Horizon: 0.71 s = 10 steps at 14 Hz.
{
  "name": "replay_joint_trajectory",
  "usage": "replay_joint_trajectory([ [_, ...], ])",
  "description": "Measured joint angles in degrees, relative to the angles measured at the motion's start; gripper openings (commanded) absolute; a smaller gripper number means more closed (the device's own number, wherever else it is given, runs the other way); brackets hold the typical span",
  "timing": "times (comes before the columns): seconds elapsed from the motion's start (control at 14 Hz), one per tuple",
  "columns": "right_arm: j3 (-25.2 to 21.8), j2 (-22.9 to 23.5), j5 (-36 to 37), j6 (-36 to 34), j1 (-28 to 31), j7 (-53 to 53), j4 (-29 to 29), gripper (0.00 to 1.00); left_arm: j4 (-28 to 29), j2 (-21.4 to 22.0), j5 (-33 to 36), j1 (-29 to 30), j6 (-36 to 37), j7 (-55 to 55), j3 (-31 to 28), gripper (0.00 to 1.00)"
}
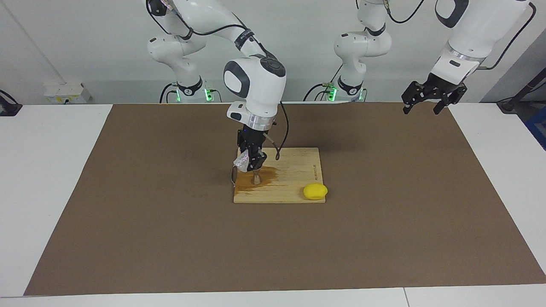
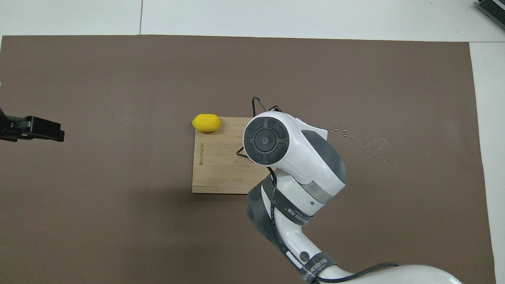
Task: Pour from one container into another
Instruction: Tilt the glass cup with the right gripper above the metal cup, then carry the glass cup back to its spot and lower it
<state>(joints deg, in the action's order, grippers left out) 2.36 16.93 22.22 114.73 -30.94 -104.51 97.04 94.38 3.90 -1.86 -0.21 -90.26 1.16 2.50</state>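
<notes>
My right gripper hangs over the wooden cutting board, at its end toward the right arm. It is shut on the small clear cup and holds it tilted. The metal jigger stands upright on the board just below the cup, in a dark wet patch. In the overhead view the right arm's wrist hides the cup, the jigger and the gripper. My left gripper is open and empty. It waits in the air over the mat's edge at the left arm's end, and also shows in the overhead view.
A yellow lemon lies at the board's corner farthest from the robots, toward the left arm's end. A brown mat covers the table. Small spilled bits lie on the mat toward the right arm's end. A metal ring hangs at the board's end.
</notes>
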Motion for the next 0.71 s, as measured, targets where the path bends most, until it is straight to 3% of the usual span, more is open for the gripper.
replay_joint_trajectory([
  [0.71,-0.1,0.3,-18.9,0.2,6.8,2.2,0.0,0.0,0.0,0.0,0.0,0.0,0.0,0.0,0.0,1.0],
])
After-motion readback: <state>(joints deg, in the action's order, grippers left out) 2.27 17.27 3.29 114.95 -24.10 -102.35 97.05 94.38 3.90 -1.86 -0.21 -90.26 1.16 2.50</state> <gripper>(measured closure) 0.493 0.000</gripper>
